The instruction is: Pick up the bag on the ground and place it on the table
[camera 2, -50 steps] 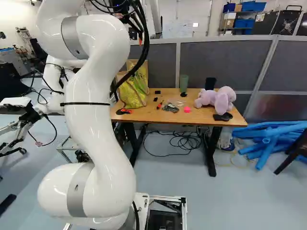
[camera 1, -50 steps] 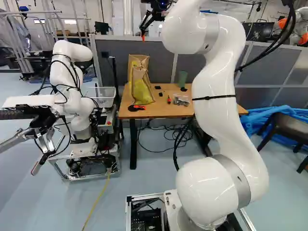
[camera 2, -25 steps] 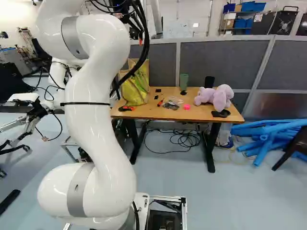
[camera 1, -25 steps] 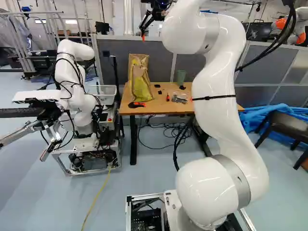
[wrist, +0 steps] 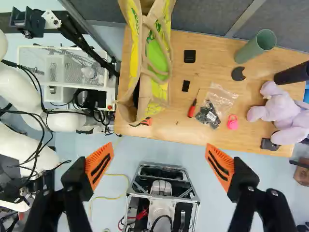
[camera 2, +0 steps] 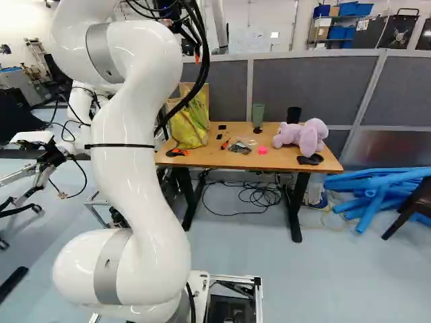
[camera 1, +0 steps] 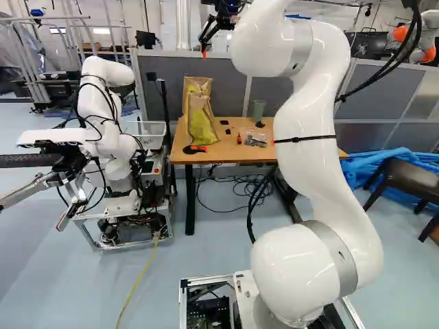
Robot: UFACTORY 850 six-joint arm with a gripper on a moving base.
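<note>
High up, above the level of the counter [camera 2: 276, 165], you have the pincer [camera 1: 215, 29] with its two fingers spread wide. Its orange pads [wrist: 99, 165] stand well apart, holding nothing and touching nothing.

On the counter's near left side you see a red-and-black tool [camera 2: 176, 153], just beside the bag. Near its right end lies a flat black item [camera 2: 310, 159]. Further in, you'll find a pink object [camera 2: 262, 150], a clear pouch [wrist: 221, 99] and a red-handled tool [wrist: 192, 108] around the middle.

Your bag [camera 1: 200, 116] stands upright on the counter's left end, its mouth open. A lilac plush toy [camera 2: 302, 136] lies to the right. Beyond, a green cup [camera 2: 258, 114] stands toward the far edge, before the grey partition [camera 2: 310, 87].
</note>
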